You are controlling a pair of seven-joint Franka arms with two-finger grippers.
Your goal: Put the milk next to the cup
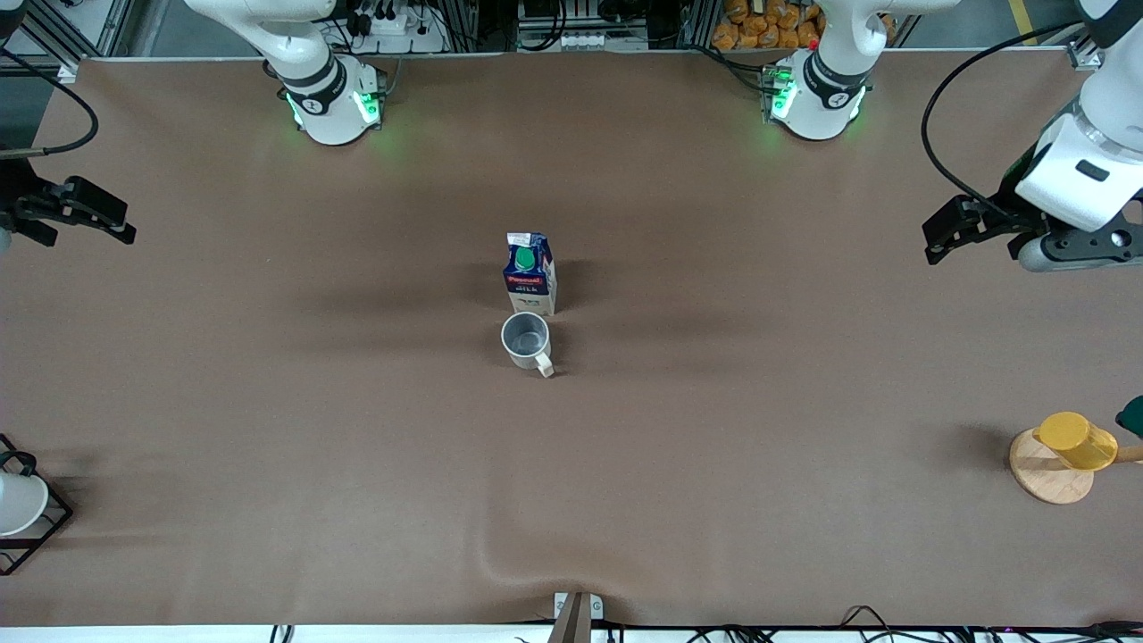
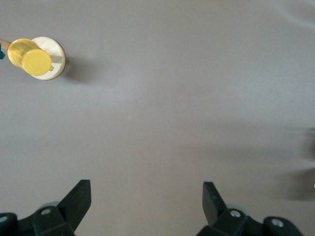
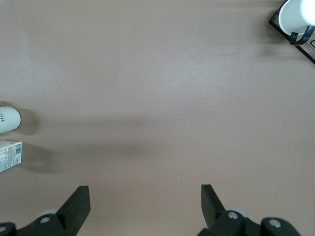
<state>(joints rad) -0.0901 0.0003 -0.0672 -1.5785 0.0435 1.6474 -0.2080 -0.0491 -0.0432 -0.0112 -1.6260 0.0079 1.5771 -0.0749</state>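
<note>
Milk [image 1: 530, 272] upright at table centre, just beside cup [image 1: 525, 339], which sits nearer the cam. Left gripper [image 1: 960, 229] and right gripper [image 1: 76, 212] both wait over their table ends, fingers spread, holding nothing; carton roughly equidistant from both.

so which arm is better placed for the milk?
Neither clearly. Milk already stands beside the cup mid-table; left gripper and right gripper both wait open at the table's ends.

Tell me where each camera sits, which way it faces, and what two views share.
Front view: high, facing both arm bases; milk beside cup, cup nearer the camera.
Left wrist view: on the left arm, looking down past the open left gripper at the yellow cup.
Right wrist view: on the right arm, open right gripper; shares milk and cup with the front view.
</note>
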